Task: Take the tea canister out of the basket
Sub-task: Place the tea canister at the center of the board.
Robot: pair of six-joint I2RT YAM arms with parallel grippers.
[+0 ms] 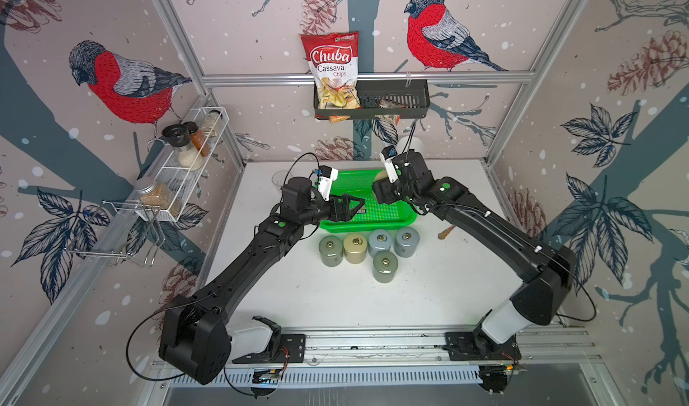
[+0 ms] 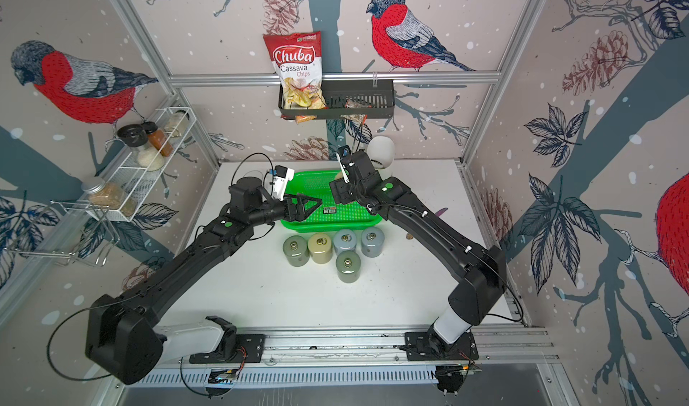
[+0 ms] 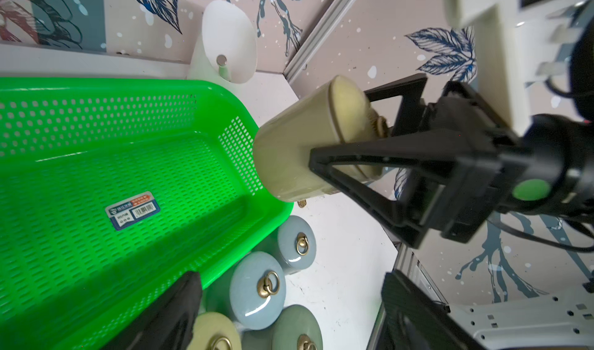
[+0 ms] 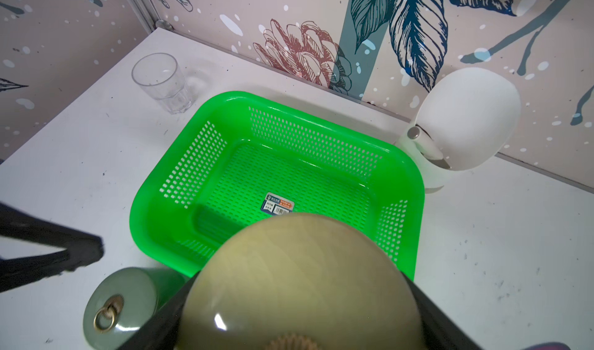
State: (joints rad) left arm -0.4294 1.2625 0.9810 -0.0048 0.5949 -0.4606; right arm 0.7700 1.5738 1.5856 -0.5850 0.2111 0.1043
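Left wrist view, right gripper [image 3: 337,126] clamped on tea canister [image 3: 289,158] above basket [image 3: 128,84] rim, left gripper [image 2: 317,202] wide open and empty, five canisters [image 1: 385,266] beside, sticker [image 4: 279,203] unreadable, bag [image 1: 332,64] reads Chuba Cassava Chips

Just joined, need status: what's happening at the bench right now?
The right end effector grips a beige tea canister, tilted and lifted over the green basket, which otherwise holds only its sticker. The left end effector hovers over the basket's left side, holding nothing. Five more canisters stand on the table in front of the basket.
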